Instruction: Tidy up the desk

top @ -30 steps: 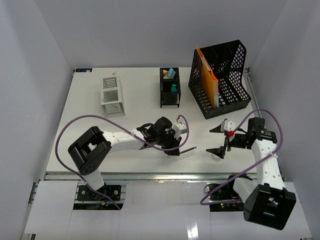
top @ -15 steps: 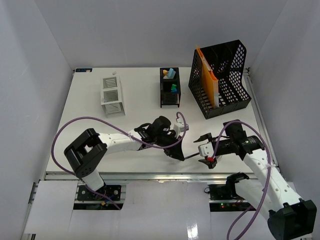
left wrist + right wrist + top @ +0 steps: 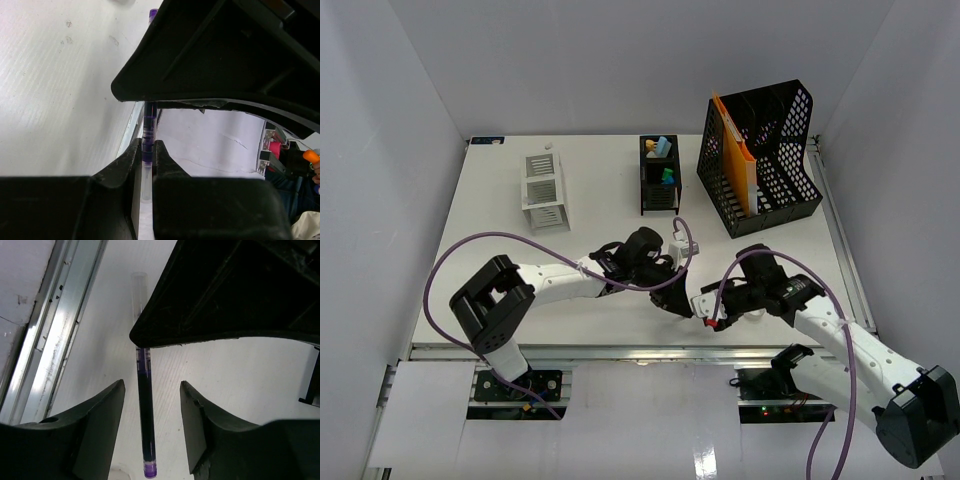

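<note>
- Desk (image 3: 500,225), white and wide beneath both arms, is being tidied one item at a time. The step in hand looks like a mid-air handover of a purple pen (image 3: 145,435) above the front of the tabletop, near its metal rail (image 3: 60,335).
- Left gripper (image 3: 148,150) is clamping the pen near its clear end, fingers pressed tight on the barrel.
- Right gripper (image 3: 151,387) is bracketing the dark barrel with jaws apart, touching it on neither side and gripping nothing.
- Next move is probably calling for the right jaws to pinch the barrel squarely before the left lets go. Too early a release would likely drop the pen.
- Both arms are reaching inward and low, wrists nose to nose, while the white mesh holder (image 3: 543,190), black organiser (image 3: 660,175) and file rack (image 3: 760,160) are standing well apart at the back.
</note>
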Action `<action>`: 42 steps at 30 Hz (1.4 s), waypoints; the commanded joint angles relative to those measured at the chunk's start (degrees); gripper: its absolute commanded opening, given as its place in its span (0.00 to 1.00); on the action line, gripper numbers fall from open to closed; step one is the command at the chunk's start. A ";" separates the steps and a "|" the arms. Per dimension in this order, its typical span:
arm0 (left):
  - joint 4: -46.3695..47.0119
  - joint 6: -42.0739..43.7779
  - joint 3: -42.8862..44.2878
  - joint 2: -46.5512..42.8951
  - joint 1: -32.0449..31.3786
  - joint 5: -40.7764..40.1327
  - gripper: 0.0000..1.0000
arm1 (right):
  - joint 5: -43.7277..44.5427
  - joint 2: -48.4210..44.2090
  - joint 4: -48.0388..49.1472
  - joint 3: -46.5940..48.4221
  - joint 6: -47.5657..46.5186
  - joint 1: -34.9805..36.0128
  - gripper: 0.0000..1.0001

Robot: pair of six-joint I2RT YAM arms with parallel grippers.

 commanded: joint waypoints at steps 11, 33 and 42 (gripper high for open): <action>4.32 -2.79 -1.17 -4.69 1.53 -3.22 0.00 | 2.88 2.05 1.82 1.23 5.14 2.69 0.08; 52.56 -14.59 -41.87 -39.01 3.11 -38.68 0.80 | -1.75 1.22 10.86 5.15 30.68 -1.50 0.08; 78.57 -15.64 -44.64 -24.28 1.29 -41.75 0.79 | 0.55 5.74 16.86 11.79 48.78 -4.06 0.08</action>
